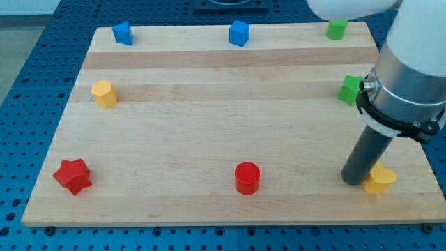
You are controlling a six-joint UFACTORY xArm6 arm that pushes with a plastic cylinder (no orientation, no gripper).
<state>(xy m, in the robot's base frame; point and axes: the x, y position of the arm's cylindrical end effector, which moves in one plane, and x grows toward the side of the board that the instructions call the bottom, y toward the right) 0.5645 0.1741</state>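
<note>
Wooden worktop point(209, 118) on blue pegboard, and our end effector is just a bare rod, no jaws to open or close. We've got my tip point(354, 181) touching a yellow block point(380, 180) on its right; red cylinder point(247, 177) sits well left, green block point(350, 89) above.

A single camera looks down at a slant from in front of and above a wooden table point(209, 90), close enough that the tabletop fills nearly the whole view. The far edge sits near the view's top, the near edge near the bottom. The robot arm point(408, 77) enters from the upper right, large and partly cropped.
</note>
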